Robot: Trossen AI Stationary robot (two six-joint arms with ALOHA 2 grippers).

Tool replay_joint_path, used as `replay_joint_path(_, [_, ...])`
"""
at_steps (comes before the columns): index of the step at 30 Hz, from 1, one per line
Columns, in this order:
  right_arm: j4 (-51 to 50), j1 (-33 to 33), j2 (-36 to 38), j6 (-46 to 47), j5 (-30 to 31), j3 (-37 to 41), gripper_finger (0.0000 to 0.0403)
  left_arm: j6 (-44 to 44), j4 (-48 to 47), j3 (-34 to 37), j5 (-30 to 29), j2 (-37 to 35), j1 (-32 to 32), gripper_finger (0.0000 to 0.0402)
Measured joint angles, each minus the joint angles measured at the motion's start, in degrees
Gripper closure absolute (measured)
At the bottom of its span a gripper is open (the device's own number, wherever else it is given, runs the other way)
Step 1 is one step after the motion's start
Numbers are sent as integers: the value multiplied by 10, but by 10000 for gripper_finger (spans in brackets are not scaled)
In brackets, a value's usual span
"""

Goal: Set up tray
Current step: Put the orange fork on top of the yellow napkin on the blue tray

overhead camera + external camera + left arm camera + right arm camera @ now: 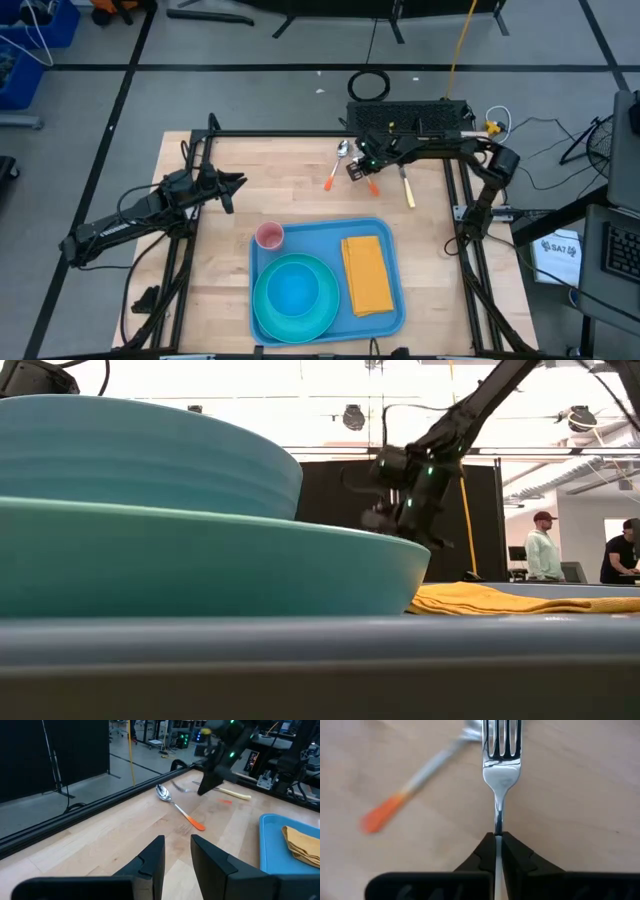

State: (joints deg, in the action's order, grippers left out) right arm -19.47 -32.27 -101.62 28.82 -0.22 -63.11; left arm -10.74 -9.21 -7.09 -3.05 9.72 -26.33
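The light-blue tray (318, 236) lies at the table's near edge and carries a teal plate (330, 305) with a teal bowl (293, 290), a pink cup (269, 236) and a folded yellow napkin (366, 275). My right gripper (358, 168) is over the far middle of the table, shut on a metal fork (501, 770). An orange-handled spoon (336, 166) lies just left of it and a cream-handled knife (407, 188) just right. My left gripper (177, 852) is open and hovers over the table's left part, holding nothing. My right gripper pinches the fork between its two fingers at the thin neck (498, 822) just behind the tine head. The fingers lie along the fork, whose tines point straight ahead of them toward the table's far edge. Its handle's orange end shows behind the fingers. Whether it is clear of the table I cannot tell.
A black frame rail (100, 805) runs along the table's far edge, with side rails left and right. Bare wood (290, 195) lies between the cutlery and the tray. In the low view two people (543, 545) stand in the room beyond the table.
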Motion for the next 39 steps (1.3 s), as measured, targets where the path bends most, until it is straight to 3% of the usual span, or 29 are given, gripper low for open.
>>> replay_joint_path(5, [-22, 16, 78, -13, -90, 0, 401, 0, 0, 0, 0, 0, 0, 305])
replay_joint_path(9, [-48, 69, 164, -3, -164, 11, 402, 0, 0, 0, 0, 0, 0, 305])
replay_joint_path(16, [-116, 242, 294, 195, -179, 70, 402, 0, 0, 0, 0, 0, 0, 305])
replay_joint_path(21, [-67, 417, 333, 444, -89, 133, 402, 0, 0, 0, 0, 0, 0, 305])
replay_joint_path(26, [81, 561, 313, 658, 69, 195, 402, 0, 0, 0, 0, 0, 0, 305])
replay_joint_path(29, [128, 603, 281, 693, 171, 211, 402, 0, 0, 0, 0, 0, 0, 305])
replay_joint_path(31, [130, 612, 255, 693, 206, 211, 402, 0, 0, 0, 0, 0, 0, 305])
replay_joint_path(39, [227, 604, 166, 648, 224, 211, 402, 0, 0, 0, 0, 0, 0, 305])
